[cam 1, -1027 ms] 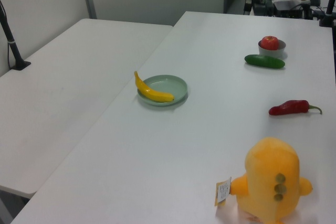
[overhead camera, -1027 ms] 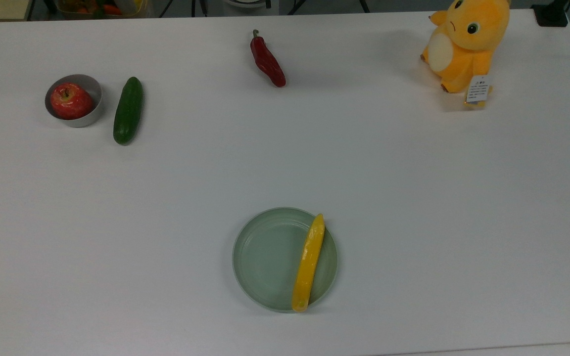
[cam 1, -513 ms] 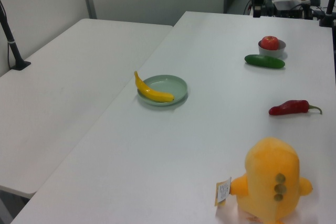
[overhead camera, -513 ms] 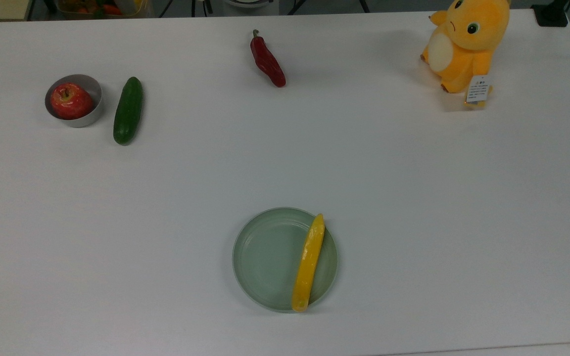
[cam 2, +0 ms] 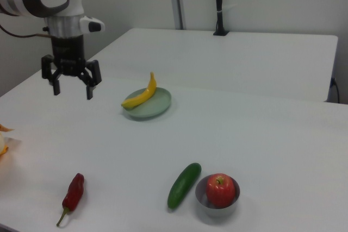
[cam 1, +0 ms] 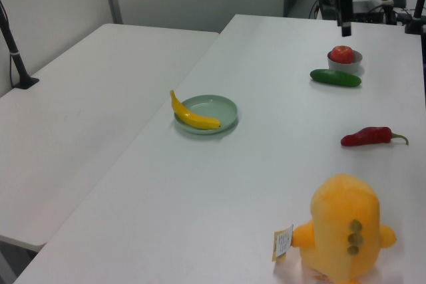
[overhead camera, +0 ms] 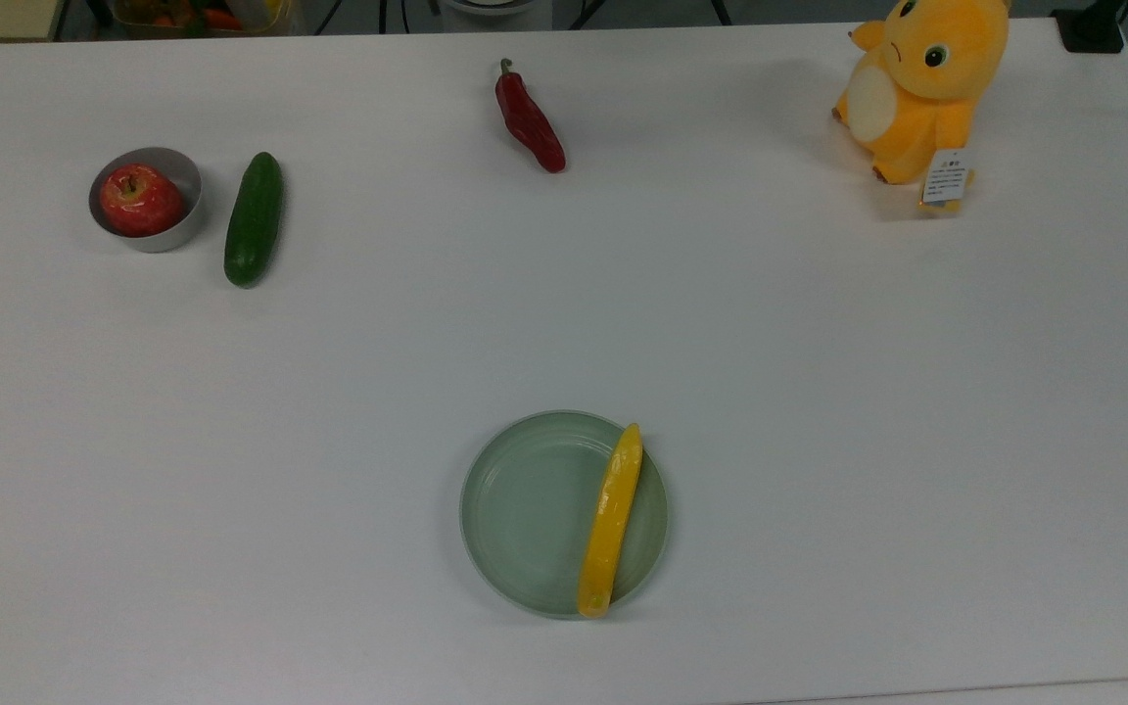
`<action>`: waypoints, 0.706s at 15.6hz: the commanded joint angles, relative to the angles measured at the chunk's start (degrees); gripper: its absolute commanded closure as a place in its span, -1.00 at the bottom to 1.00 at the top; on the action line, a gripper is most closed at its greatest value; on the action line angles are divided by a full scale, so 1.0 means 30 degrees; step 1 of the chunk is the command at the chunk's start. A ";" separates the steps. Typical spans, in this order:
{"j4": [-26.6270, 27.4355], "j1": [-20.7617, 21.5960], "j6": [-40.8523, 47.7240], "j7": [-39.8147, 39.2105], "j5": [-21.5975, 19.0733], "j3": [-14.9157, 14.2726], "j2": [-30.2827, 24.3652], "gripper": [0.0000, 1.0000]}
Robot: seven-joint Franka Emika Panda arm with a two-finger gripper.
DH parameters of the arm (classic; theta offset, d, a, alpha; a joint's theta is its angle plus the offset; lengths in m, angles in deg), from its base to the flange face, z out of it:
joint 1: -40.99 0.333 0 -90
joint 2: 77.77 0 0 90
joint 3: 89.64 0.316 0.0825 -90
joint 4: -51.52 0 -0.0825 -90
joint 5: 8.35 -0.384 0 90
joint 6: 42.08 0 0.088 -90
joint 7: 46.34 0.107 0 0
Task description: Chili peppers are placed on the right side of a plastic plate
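Note:
The dark red chili pepper (overhead camera: 531, 122) lies by itself near the table's far edge in the top view, also seen as the chili pepper (cam 1: 366, 136) and the chili pepper (cam 2: 74, 191). The pale green plastic plate (overhead camera: 525, 509) sits near the front edge, with a long yellow banana (overhead camera: 610, 519) across the top view's right part of it. In the right view the plate (cam 2: 157, 107) sits mid-table. My gripper (cam 2: 72, 93) hangs open and empty, high above the table, well above the chili. In the left view the gripper (cam 1: 345, 30) appears near the top.
A red apple (overhead camera: 140, 199) sits in a small grey metal bowl (overhead camera: 179, 231) at the top view's left, with a green cucumber (overhead camera: 254, 218) beside it. An orange plush toy (overhead camera: 921, 88) stands at the far right corner. A second white table (cam 1: 86, 98) adjoins.
In the left view the gripper has come down and to the right into view at the top. Nothing on the table has moved.

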 commanded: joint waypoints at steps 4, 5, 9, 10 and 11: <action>0.3348 0.0407 0.1371 -0.0324 0.0020 0.0007 -0.1238 -1.00; 0.4140 0.0494 0.1138 -0.0499 0.0136 0.0036 -0.1386 -1.00; 0.6748 0.0730 -0.0878 -0.0472 0.1250 0.0943 -0.1622 -1.00; 0.7451 0.0730 -0.1727 -0.0355 0.1367 0.1235 -0.1622 -1.00; 0.7980 0.0671 -0.2374 -0.0267 0.1484 0.1470 -0.1564 -1.00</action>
